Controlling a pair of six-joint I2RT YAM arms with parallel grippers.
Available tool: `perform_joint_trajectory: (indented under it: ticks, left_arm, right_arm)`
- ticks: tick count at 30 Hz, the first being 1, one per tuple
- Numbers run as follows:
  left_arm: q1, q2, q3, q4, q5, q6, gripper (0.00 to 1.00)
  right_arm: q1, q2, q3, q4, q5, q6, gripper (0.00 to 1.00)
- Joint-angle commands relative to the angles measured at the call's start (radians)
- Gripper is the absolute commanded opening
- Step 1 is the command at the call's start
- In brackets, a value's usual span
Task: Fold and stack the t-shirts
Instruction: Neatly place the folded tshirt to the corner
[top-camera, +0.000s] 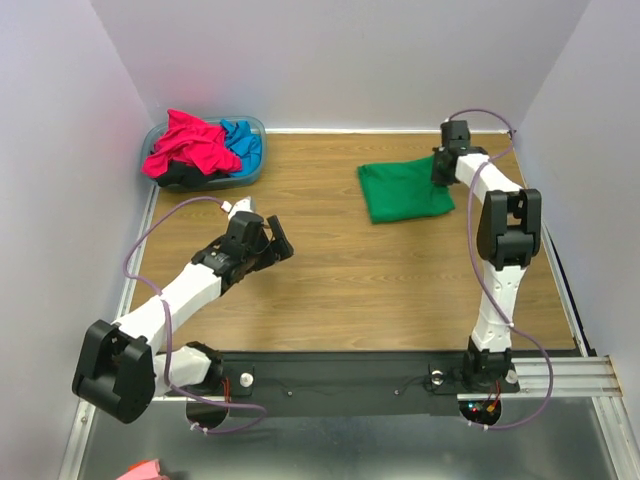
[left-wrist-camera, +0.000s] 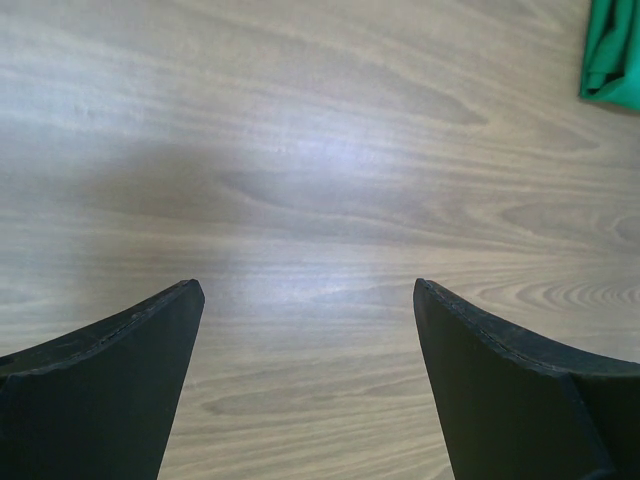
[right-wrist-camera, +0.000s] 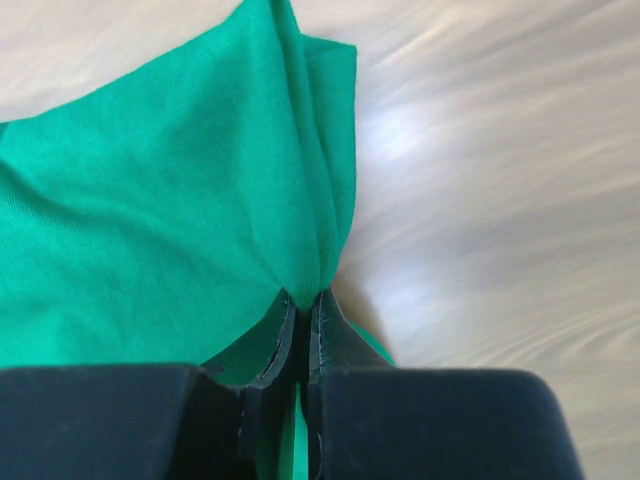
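Upper left of the overhead view, in a translucent blue basin (top-camera: 252, 172): a loose, unfolded heap of t-shirts, magenta-pink (top-camera: 190, 143) on top, bright blue (top-camera: 243, 143) to its right, black (top-camera: 185, 177) underneath; lower left of centre, the left gripper (top-camera: 275, 240) low over the bare wood table (top-camera: 330, 290), fingers spread wide with nothing between them, only a green corner at the far upper right of its wrist view; right of centre, the green t-shirt (top-camera: 405, 190) lying flat as a rough folded rectangle, well apart from the basin; at its right edge, the right gripper (top-camera: 440, 168) clamped tight on a thin pinch of green cloth, plain in the right wrist view.

Probable hazards from here: that narrow pinch slipping free under a quick lift or drag; the fold pulled open or bunched, with one arm gripping and no second hold on the far side; the whole shirt sliding across the smooth wood instead of folding over.

Counted: four t-shirts, one on the table and three in the basin; one basin; two grippers, one open, one closed.
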Motion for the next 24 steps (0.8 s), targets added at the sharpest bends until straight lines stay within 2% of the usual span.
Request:
perform_joint_trajectory:
  ticks: [1,7,12,15,19,22,24]
  left_arm:
    - [0.008,0.053,0.11,-0.015,-0.061,0.059,0.98]
    - [0.02,0.141,0.193,-0.035,-0.082,0.1,0.98]
    - [0.029,0.175,0.227,-0.024,-0.078,0.127,0.98]
    - [0.034,0.182,0.222,-0.01,-0.07,0.125,0.98]
    - [0.044,0.199,0.23,-0.01,-0.067,0.137,0.98]
    - [0.049,0.202,0.236,-0.02,-0.081,0.139,0.99]
    - [0.052,0.198,0.236,-0.015,-0.079,0.136,0.99]
  right_arm:
    - [-0.097,0.08,0.128,0.018,0.051,-0.077,0.0]
    - [-0.219,0.252,0.326,0.006,0.07,-0.128,0.0]
    - [-0.259,0.399,0.617,0.007,0.205,-0.252,0.0]
    - [-0.28,0.453,0.726,0.016,0.205,-0.272,0.0]
    - [-0.3,0.475,0.761,0.058,0.18,-0.283,0.05]
    - [-0.3,0.47,0.759,0.104,0.153,-0.313,0.25]
    - [-0.3,0.458,0.767,0.13,0.143,-0.323,0.32]
